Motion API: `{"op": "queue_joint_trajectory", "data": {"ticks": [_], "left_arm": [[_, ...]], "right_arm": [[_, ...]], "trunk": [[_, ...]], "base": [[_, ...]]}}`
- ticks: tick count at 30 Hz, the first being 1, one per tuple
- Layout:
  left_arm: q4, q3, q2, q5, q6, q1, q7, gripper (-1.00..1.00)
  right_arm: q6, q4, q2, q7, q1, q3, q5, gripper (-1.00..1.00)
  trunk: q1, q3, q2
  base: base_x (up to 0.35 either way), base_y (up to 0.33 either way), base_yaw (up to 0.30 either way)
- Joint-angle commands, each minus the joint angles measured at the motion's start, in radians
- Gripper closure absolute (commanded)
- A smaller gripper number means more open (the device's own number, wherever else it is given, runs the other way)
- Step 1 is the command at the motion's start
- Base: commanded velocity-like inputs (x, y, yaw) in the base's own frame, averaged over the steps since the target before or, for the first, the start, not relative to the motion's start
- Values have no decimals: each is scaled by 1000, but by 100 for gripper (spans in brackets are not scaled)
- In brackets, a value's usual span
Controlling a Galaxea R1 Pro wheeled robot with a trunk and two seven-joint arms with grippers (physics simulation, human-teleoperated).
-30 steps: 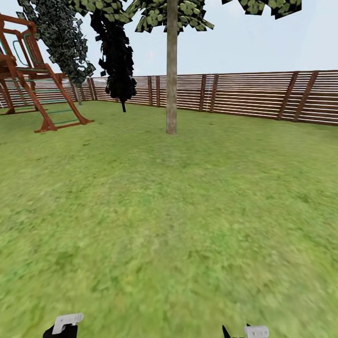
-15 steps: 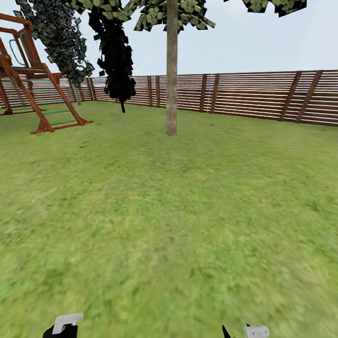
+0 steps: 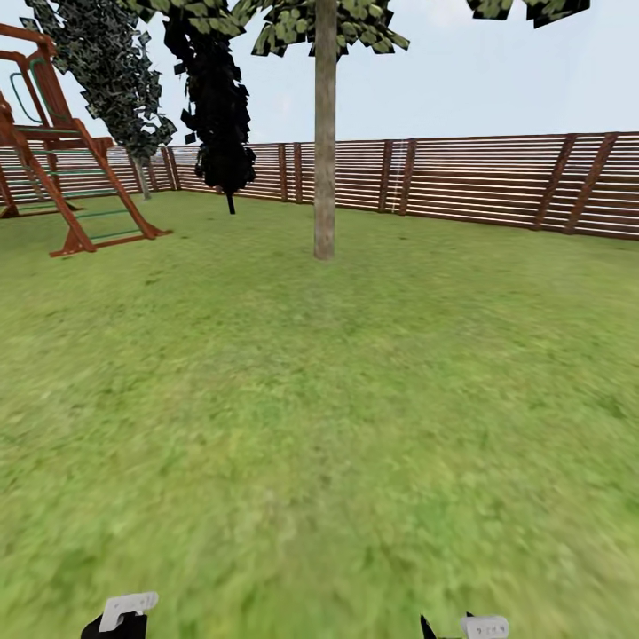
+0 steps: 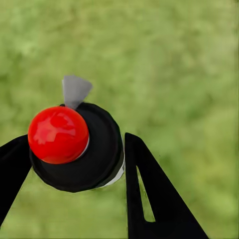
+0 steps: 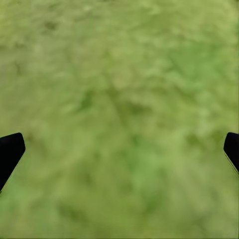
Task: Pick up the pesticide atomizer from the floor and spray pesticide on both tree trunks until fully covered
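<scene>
Gripping: the left gripper has its black fingers pressed against both sides of the small near-black pesticide atomizer with a round red top
Atomizer: held above blurred green grass, a grey nozzle tab sticking out beside the red ball
Right gripper: jaws spread wide apart, nothing between the two black fingertips, grass below
Arms: pale and black parts of both at the lower edge of the head view
Tree: a tall straight grey-tan mottled tree trunk stands ahead on the wide green lawn, well apart from the robot, blocky dark green leaves above
Behind: brown horizontal-slat wooden fence, a near-black narrow cypress
Left: red-brown wooden play frame
</scene>
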Motion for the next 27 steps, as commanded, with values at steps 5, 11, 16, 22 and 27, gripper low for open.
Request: {"op": "queue_joint_trajectory", "data": {"ticks": [5,11,16,22,27], "left_arm": [[0,0,1,-1,0,0,0,100],[0,0,0,1,0,0,0,100],[0,0,0,1,0,0,0,100],[0,0,0,1,0,0,0,100],[0,0,0,1,0,0,0,100]], "right_arm": [[0,0,0,0,0,0,0,-100],[-1,0,0,0,0,0,-1,-100],[-2,0,0,0,0,-1,-1,-100],[-2,0,-1,0,0,-1,-1,-100],[-2,0,0,0,0,-1,-1,-100]], "trunk": [[0,0,0],[0,0,0],[0,0,0],[0,0,0],[0,0,0]], "base": [[339,0,0],[339,0,0],[339,0,0],[339,0,0],[339,0,0]]}}
